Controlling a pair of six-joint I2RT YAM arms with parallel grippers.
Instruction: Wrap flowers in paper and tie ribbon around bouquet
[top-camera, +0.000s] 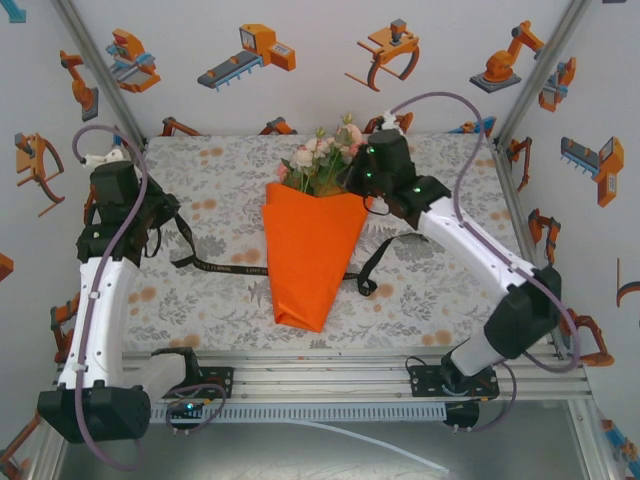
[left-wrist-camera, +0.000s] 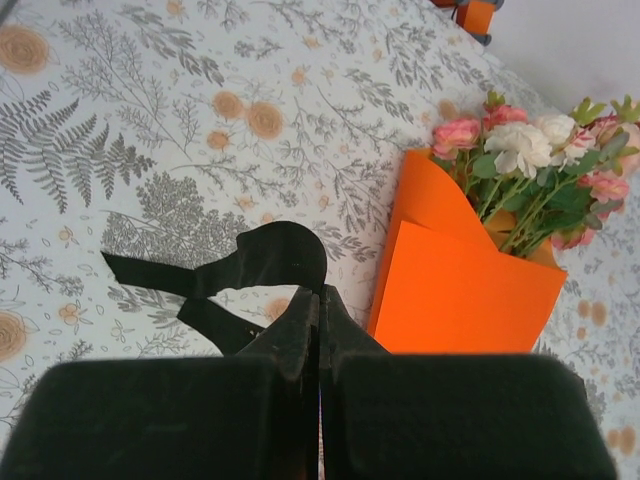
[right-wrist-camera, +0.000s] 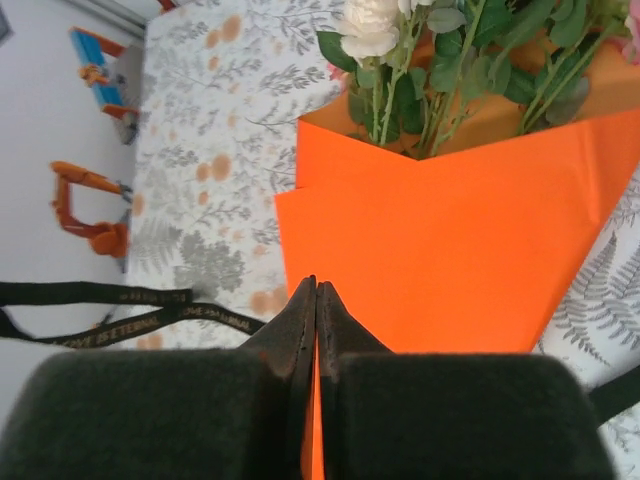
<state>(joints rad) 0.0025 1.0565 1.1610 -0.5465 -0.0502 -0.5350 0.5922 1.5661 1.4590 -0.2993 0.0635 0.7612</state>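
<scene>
Closest, my left gripper (left-wrist-camera: 320, 297) — jaws pressed together, limp black ribbon (left-wrist-camera: 275, 255) pinched; probably slippery, best held near end. My right gripper (right-wrist-camera: 315, 288) closed over paper (right-wrist-camera: 450, 250), grip on it I cannot tell. Bouquet (top-camera: 312, 250) lies mid tablecloth (top-camera: 230, 170), seems light, crushable — take at narrow waist.

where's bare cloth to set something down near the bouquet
Bare tablecloth lies back left, between the left arm and the flowers, and near right, between the bouquet and the right arm. Crowded: along the ribbon and by the right tool.
</scene>
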